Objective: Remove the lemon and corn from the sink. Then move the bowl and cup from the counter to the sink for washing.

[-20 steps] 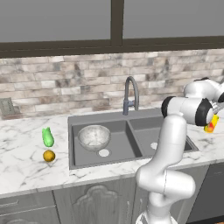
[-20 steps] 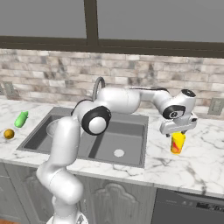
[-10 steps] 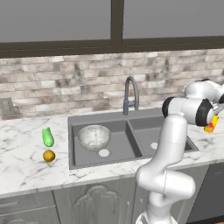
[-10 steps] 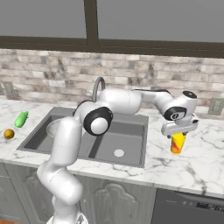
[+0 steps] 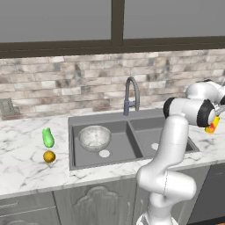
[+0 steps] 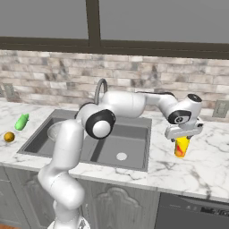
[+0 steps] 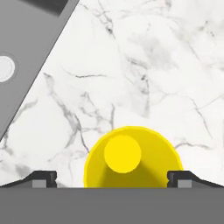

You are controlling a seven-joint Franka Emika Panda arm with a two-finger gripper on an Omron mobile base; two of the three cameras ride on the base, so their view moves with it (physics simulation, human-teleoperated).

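The yellow cup [image 6: 181, 147] with its red mark stands upright on the marble counter right of the sink [image 6: 134, 127]. My gripper [image 6: 183, 137] hangs straight over it, open. In the hand view the cup [image 7: 131, 157] sits between the two fingertips [image 7: 43, 178], the left one clear of its rim, the right one overlapping it. The speckled bowl [image 5: 94, 137] rests in the sink's left basin [image 5: 83, 162]. On the counter left of the sink lie the green corn [image 5: 48, 137] and the lemon [image 5: 49, 156]. In the left base view my arm hides part of the cup [image 5: 212, 126].
The curved faucet [image 5: 131, 94] rises behind the divider between the basins. A brick wall with an outlet [image 5: 6, 107] backs the counter. The sink's right edge [image 7: 30, 65] and a drain [image 7: 5, 68] lie close to the cup.
The gripper has come down a little toward the cup. Its jaws stay wide. Cup, bowl, corn and lemon have not moved.
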